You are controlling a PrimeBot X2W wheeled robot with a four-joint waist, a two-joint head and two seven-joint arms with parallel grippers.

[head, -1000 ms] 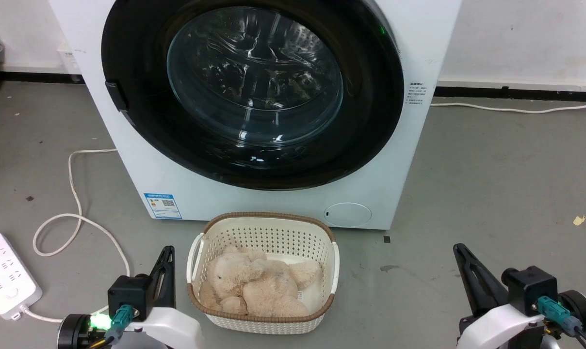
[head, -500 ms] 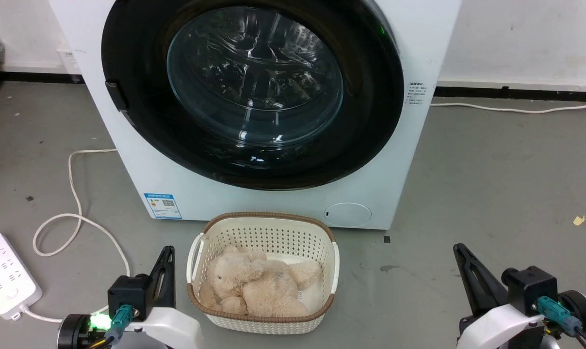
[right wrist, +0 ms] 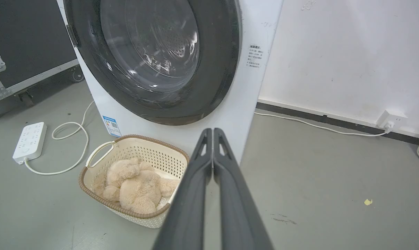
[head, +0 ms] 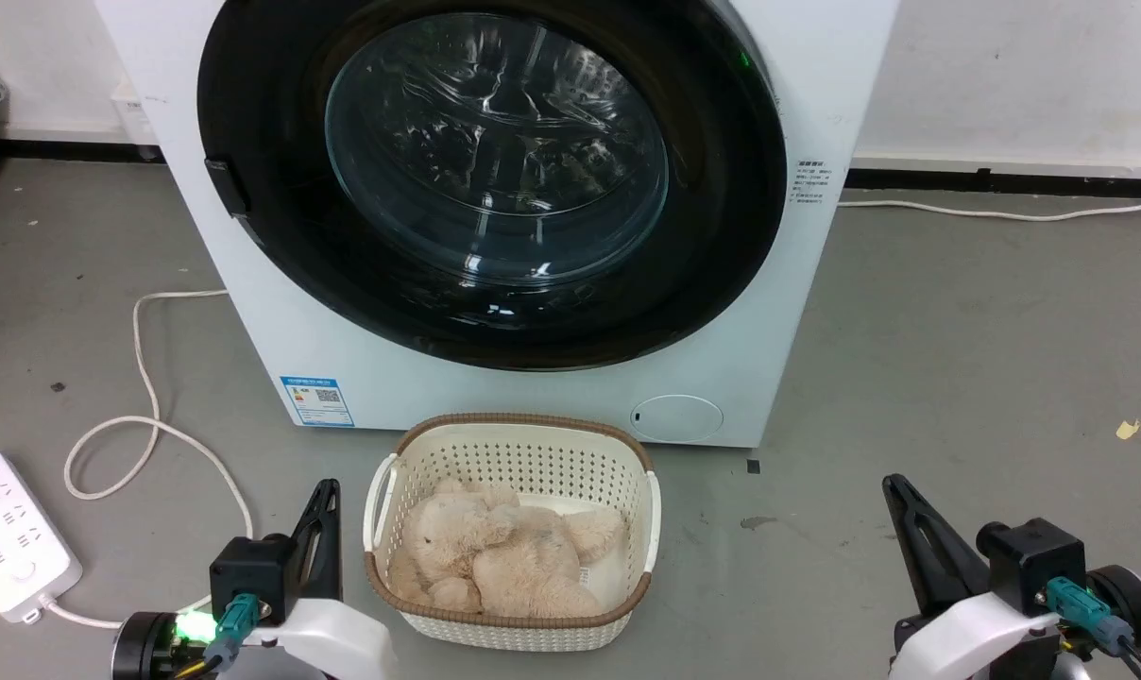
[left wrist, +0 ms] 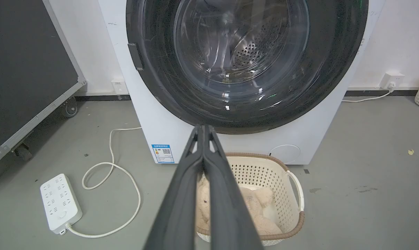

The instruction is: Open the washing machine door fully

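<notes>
The white washing machine [head: 552,387] stands ahead of me. Its round washing machine door [head: 278,227], a glossy black rim around bulging glass, lies flat against the front, with a small black handle tab [head: 225,186] on its left edge. The door [left wrist: 334,69] shows in the left wrist view, and the door [right wrist: 216,62] in the right wrist view. My left gripper [head: 326,491] sits low at the lower left, shut and empty. At the lower right, my right gripper [head: 892,486] is shut and empty too. Both are well short of the machine, above the floor.
A cream basket [head: 438,453] holding a beige plush toy [head: 504,557] sits on the floor before the machine, between my grippers. A white power strip [head: 13,534] and its looped cable [head: 145,425] lie at the left. A black wheeled case [left wrist: 25,66] stands farther left.
</notes>
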